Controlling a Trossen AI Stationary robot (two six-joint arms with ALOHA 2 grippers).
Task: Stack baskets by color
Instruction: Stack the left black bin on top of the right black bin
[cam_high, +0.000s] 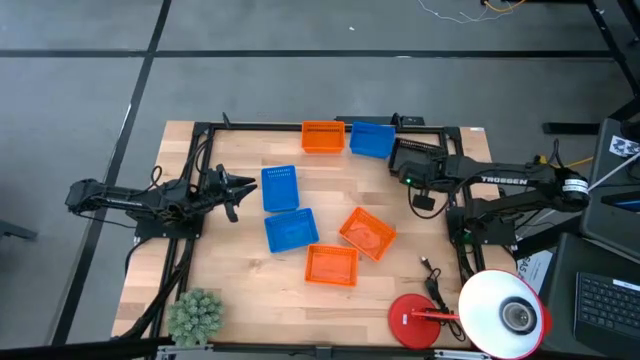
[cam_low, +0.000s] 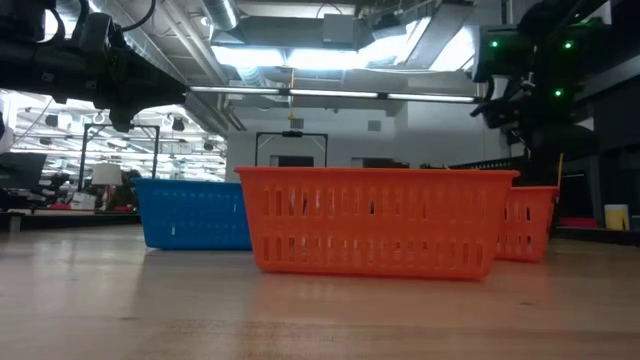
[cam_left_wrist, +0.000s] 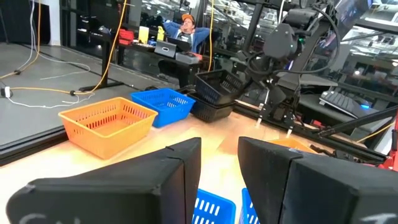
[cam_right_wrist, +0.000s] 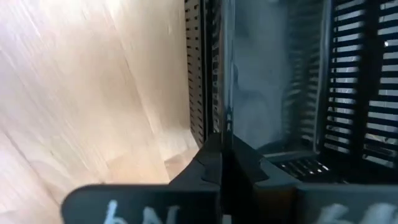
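An orange basket (cam_low: 376, 220) fills the low view's foreground, its long slotted side facing the camera, a blue one (cam_low: 192, 213) behind.

From above, three orange and three blue perforated plastic baskets lie on the plank table (cam_high: 240, 290). One orange (cam_high: 322, 137) and one blue (cam_high: 373, 139) sit side by side at the far edge. The black baskets (cam_high: 415, 158) sit just beside them, under the right gripper (cam_high: 407, 166).

In the left wrist view the left gripper (cam_left_wrist: 219, 163) hovers with a narrow gap between its fingers, holding nothing.

In the right wrist view the right gripper's jaws are pinched on a black mesh wall.
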